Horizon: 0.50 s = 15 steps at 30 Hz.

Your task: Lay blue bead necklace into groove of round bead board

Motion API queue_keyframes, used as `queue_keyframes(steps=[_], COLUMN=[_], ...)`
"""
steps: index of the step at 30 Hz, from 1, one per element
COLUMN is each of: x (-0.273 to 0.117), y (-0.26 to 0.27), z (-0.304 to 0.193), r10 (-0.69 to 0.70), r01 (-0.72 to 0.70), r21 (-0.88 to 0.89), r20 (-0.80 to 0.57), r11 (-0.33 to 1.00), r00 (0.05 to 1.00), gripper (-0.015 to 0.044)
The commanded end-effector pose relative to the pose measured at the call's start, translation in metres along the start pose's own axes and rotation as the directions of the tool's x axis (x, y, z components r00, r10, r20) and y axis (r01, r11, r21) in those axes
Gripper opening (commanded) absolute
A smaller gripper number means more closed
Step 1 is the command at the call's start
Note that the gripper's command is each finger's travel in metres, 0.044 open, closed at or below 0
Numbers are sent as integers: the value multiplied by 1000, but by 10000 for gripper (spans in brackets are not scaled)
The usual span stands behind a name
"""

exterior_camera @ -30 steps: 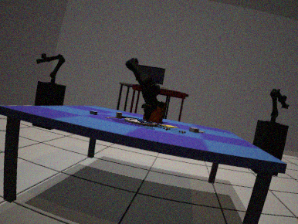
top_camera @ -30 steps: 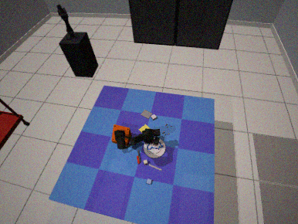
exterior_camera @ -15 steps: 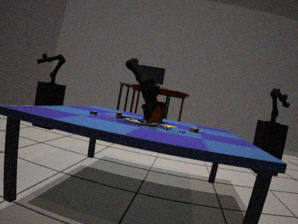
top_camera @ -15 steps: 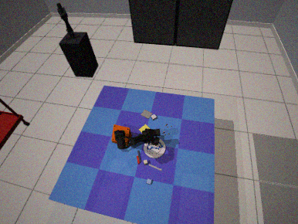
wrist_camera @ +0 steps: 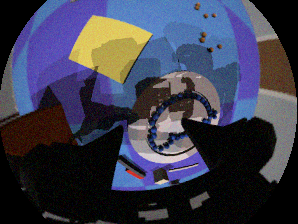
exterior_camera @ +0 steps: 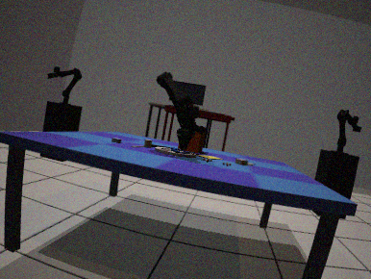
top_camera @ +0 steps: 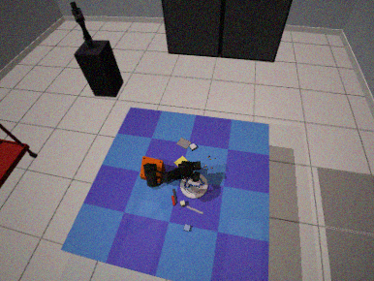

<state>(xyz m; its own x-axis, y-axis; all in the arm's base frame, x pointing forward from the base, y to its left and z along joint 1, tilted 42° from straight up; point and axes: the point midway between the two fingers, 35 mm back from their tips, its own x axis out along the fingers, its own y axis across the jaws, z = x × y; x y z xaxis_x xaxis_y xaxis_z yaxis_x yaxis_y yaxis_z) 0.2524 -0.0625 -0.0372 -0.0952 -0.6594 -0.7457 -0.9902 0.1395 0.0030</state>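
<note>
The round pale bead board lies flat on the checkered table. The blue bead necklace lies on it in an uneven loop. In the wrist view its left and upper beads run near the dark curved groove line. Its lower right part bends inward, off the line, and a few beads at the right sit out toward the board's rim. Whether any beads sit down in the groove I cannot tell. My gripper is wide open and empty, low above the board, and its right finger hides part of the lower right.
A yellow square lies beside the board, with several small brown beads farther off. A red and black tool, a small pale block and a thin stick lie on the board's other side.
</note>
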Motion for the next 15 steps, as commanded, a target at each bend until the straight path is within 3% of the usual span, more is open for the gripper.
queue_keyframes(steps=[1,7,8,11,15], x=[-1,-1,-1,-3,-7], y=[0,0,0,0,-1], z=[0,0,0,-1,-2], r10=[1,1,1,1,1], r01=[-1,-1,-1,-2,-2], r21=[4,4,20,242,590], r20=[2,2,2,2,2], r11=[1000,1000,1000,970,808], r00=[1000,1000,1000,1000,1000], gripper=[440,440,414,335,230])
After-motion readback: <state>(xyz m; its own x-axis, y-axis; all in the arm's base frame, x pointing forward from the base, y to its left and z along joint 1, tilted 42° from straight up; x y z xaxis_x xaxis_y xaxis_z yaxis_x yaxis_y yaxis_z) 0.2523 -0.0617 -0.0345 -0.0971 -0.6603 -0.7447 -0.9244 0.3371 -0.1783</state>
